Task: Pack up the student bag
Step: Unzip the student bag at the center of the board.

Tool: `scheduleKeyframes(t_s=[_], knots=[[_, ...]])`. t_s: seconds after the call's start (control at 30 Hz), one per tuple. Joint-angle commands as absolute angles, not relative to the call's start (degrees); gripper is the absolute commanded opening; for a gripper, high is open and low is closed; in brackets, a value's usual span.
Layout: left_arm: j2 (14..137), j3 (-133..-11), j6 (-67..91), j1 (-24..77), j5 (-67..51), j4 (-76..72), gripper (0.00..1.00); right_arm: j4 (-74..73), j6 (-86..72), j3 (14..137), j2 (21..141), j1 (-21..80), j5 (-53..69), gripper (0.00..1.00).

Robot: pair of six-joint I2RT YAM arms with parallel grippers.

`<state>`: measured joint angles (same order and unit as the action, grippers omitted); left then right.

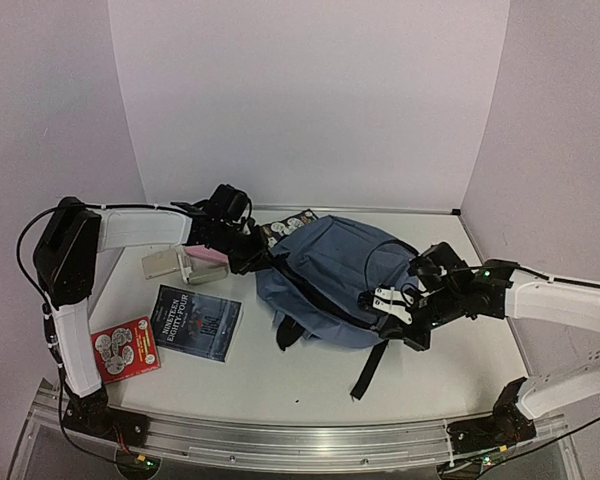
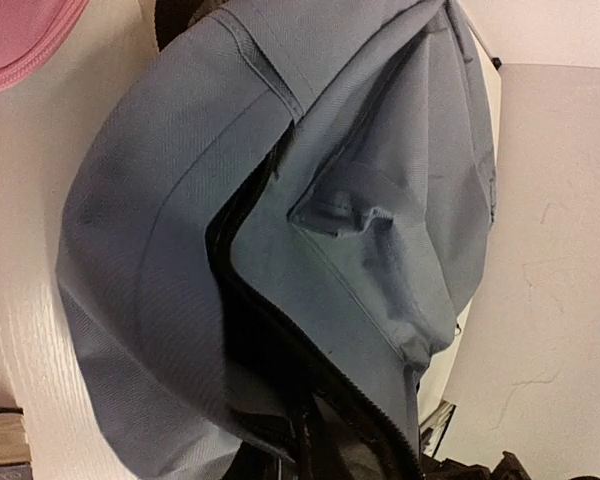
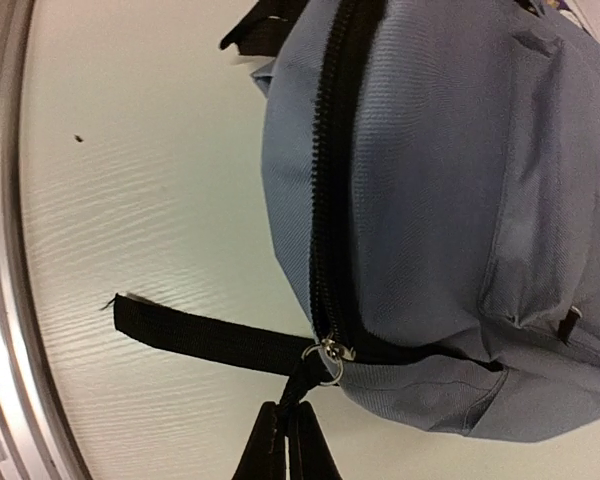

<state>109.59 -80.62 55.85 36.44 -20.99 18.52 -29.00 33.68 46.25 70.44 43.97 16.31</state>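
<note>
The student bag [image 1: 335, 275] is a blue-grey backpack lying in the middle of the table. In the left wrist view its main zipper [image 2: 242, 300] gapes open, dark inside. My left gripper [image 1: 250, 255] is shut at the bag's left end, with the zipper edge [image 2: 302, 440] running down into its jaws; the fingers themselves are hard to make out. My right gripper [image 3: 288, 418] is shut on the black cord of a zipper pull, just below its silver ring [image 3: 326, 358], at the bag's right side [image 1: 398, 312]. There the zipper [image 3: 332, 150] is open.
A pink pencil case [image 1: 208, 258] and a beige box [image 1: 168, 265] lie left of the bag. A dark book [image 1: 196, 322] and a red booklet [image 1: 126, 350] sit nearer the front left. A patterned book [image 1: 288, 227] lies behind the bag. A black strap [image 1: 372, 368] trails toward the metal rail [image 1: 300, 440].
</note>
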Motion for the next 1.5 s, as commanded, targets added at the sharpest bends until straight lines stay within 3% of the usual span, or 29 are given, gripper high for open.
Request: scheduleKeyframes(t_s=[0.0, 0.07, 0.27, 0.5, 0.63, 0.73, 0.87, 0.93, 1.07, 1.13, 1.47], knots=[[107.0, -80.37, 53.16, 36.12, -20.18, 17.82, 0.31, -28.76, 29.3, 49.66, 73.44, 46.02, 21.42, 0.0], [102.61, -75.4, 55.26, 37.32, -17.5, 16.15, 0.5, -26.31, 28.85, 50.0, 74.91, 46.05, 21.59, 0.0], [89.88, -66.11, 61.59, 47.3, -3.55, 18.23, 0.86, -22.33, 27.9, 52.33, 81.11, 47.27, 23.14, 0.0], [86.08, -58.45, 74.19, 57.59, 2.9, 11.24, 0.99, -20.68, 27.25, 53.59, 83.71, 48.71, 23.5, 0.0], [90.4, -60.46, 77.15, 60.35, 4.48, 10.15, 1.0, -20.65, 27.16, 53.7, 83.77, 49.02, 23.29, 0.0], [94.73, -61.87, 78.53, 61.28, 4.69, 6.92, 0.95, -20.65, 27.07, 53.98, 83.76, 49.08, 23.31, 0.0], [99.58, -64.34, 78.99, 61.53, 3.48, 4.27, 0.79, -20.63, 27.17, 53.86, 83.41, 49.15, 23.09, 0.0], [100.04, -64.05, 79.29, 61.52, 3.59, 2.95, 0.65, -20.72, 27.43, 53.13, 82.76, 49.07, 22.53, 0.0], [96.87, -62.06, 78.4, 61.42, 4.53, 2.9, 0.16, -20.92, 28.67, 50.48, 80.35, 49.04, 18.8, 0.0], [94.6, -62.04, 76.89, 61.33, 5.38, 6.16, 0.01, -21.07, 29.32, 49.03, 78.63, 48.89, 16.54, 0.0], [83.41, -56.37, 73.72, 59.74, 6.24, 12.8, 0.0, -23.71, 36.4, 45.18, 75.88, 39.04, 12.97, 0.0]])
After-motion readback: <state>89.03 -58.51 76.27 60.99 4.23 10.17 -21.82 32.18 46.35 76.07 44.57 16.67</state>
